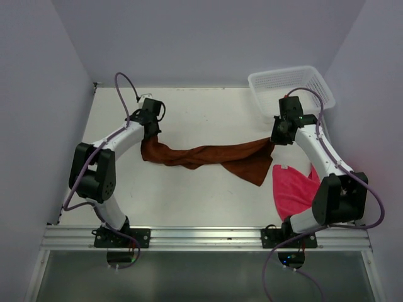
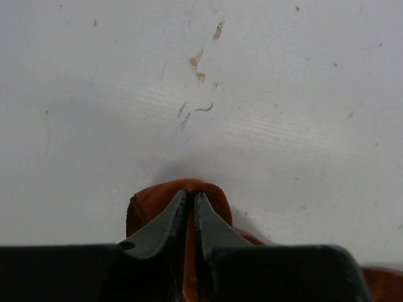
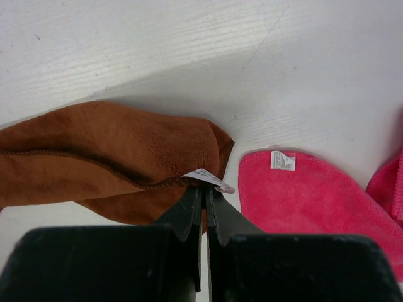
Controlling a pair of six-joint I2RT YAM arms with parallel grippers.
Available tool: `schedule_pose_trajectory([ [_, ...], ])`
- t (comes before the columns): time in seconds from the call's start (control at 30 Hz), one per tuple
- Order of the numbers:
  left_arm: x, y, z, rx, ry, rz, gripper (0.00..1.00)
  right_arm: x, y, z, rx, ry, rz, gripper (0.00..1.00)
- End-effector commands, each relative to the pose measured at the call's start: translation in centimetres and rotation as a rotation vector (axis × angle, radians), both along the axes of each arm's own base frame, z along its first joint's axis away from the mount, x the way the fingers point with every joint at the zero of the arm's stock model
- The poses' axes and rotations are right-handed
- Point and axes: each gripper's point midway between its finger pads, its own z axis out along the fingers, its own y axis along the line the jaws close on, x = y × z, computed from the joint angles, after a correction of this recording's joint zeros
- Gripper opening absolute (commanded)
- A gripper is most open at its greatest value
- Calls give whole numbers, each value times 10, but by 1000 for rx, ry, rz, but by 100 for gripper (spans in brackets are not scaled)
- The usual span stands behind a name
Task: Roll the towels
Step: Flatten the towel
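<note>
Left hand (image 2: 191, 196): fingers nearly together, with the thin slit between them filled by a fold of the rust-brown towel (image 1: 208, 155). It pinches that towel's left end, and the cloth bulges out around the fingertips.

Right hand (image 3: 204, 192): clenched tight on the same towel's right end, gripping the hem just below a white care label (image 3: 209, 180).

Rust-brown towel: strung between the two hands across the middle of the worktop (image 1: 208, 113). It is bunched into a loose rope, and its right part widens into a flap.

Pink towel (image 1: 293, 189): lies on the worktop at the near right, just beside the brown flap, with a small white tag (image 3: 283, 160) at one corner.

White mesh basket (image 1: 301, 80): far right corner, well apart from both towels.

Obscured: the right arm covers part of the pink towel in the top view. Both wrist views cut the towels off at the frame edges. How much cloth sits inside either grip cannot be told, nor whether the brown towel's middle rests on the worktop or hangs above it.
</note>
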Motion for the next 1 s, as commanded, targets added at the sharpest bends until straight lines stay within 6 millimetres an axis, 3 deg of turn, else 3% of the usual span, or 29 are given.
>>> schedule_pose_trajectory([
  [0.0,34,-4,14,-44,-85,-15,8,13,-2,8,4,-37,-2,0],
  [0.07,39,-4,14,-57,-91,-15,1,13,-2,6,8,-29,-4,0],
  [0.13,45,-3,12,-73,-92,-18,0,13,-2,4,10,-25,-4,0],
  [0.27,45,-2,7,-73,-71,-23,35,13,0,1,18,-20,2,0],
  [0.3,42,-1,6,-74,-75,-23,52,13,0,1,21,-19,3,0],
  [0.37,38,1,8,-75,-87,-18,68,13,1,-1,26,-16,5,0],
  [0.53,19,9,22,-106,-123,13,75,11,2,-2,29,-11,10,0],
  [0.57,12,13,17,-107,-110,21,76,11,2,-2,27,-12,13,0],
  [0.6,8,15,26,-116,-134,25,76,11,2,-2,28,-10,12,0],
  [0.67,-5,19,20,-143,-124,45,76,11,3,-2,35,-13,16,0],
  [0.73,-14,17,28,-201,-145,51,75,10,4,-3,39,-12,18,0],
  [0.77,-24,23,20,-213,-130,67,76,9,3,-4,35,-8,18,0],
  [0.87,-36,26,37,-281,-189,76,77,7,3,-6,25,3,30,0],
  [0.97,-53,28,35,-324,-191,97,75,4,4,-7,29,-1,44,0],
])
